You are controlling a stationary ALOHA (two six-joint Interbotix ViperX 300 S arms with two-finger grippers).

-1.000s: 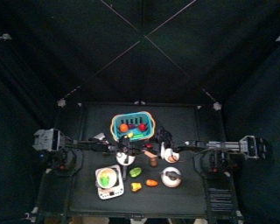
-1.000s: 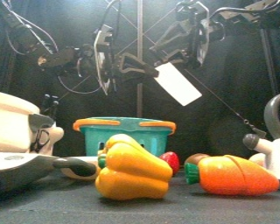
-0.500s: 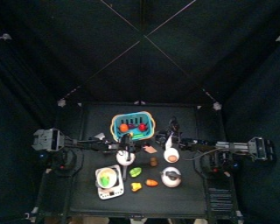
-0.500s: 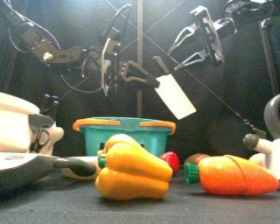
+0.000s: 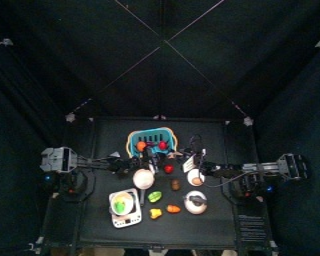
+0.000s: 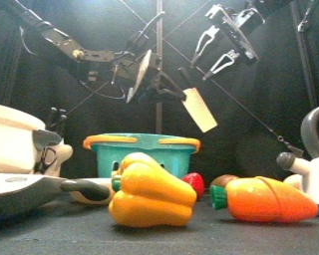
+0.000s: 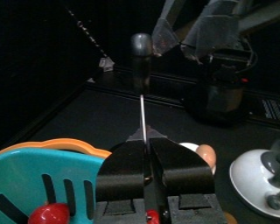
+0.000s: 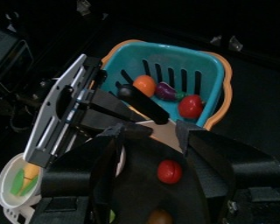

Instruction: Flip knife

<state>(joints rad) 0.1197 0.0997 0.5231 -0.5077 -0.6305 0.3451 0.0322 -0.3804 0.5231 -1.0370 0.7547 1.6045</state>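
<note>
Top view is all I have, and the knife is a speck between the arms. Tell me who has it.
Observer: The left gripper has it. In the left wrist view its jaws are closed on the knife, seen edge-on as a thin line.
Operator: Give me its height and tilt.
Observer: In the front view it hangs in the air above the teal basket, with the white blade slanting down toward the picture's right.
Operator: Report the other arm's jaws.
Observer: The right gripper hangs above and to the right of the blade, jaws spread wide and empty, with a gap to the knife.
</note>
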